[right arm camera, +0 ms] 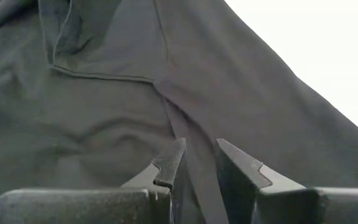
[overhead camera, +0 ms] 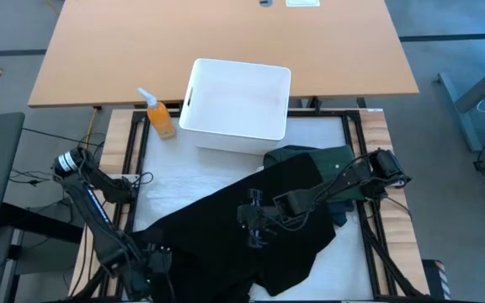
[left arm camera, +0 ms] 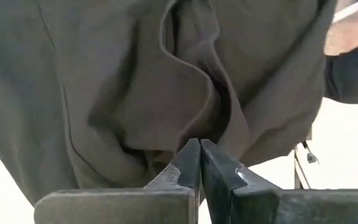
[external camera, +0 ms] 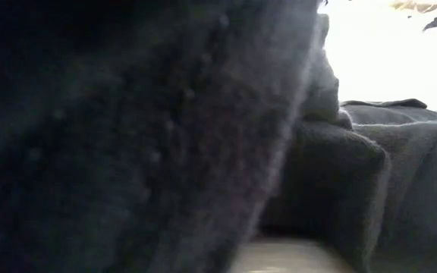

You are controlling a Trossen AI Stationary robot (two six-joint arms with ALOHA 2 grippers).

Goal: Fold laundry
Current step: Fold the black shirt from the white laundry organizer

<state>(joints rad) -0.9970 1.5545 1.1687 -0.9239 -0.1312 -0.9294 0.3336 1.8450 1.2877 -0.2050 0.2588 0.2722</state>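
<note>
Black garment (overhead camera: 226, 231) spread on worktop (overhead camera: 171, 181); left claw (left arm camera: 199, 155) pinched shut on its near edge, right claw (right arm camera: 197, 155) narrow over middle. Lift evenly, avoid bunching

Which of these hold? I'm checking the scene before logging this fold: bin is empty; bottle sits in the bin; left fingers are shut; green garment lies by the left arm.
1. The white bin is empty: true.
2. The orange bottle sits in the bin: false, it stands beside it on the table.
3. The left gripper has its fingers shut: true, pressed together at the black garment.
4. The green garment lies by the left arm: false, it lies on the right arm's side, partly under the black one.
</note>
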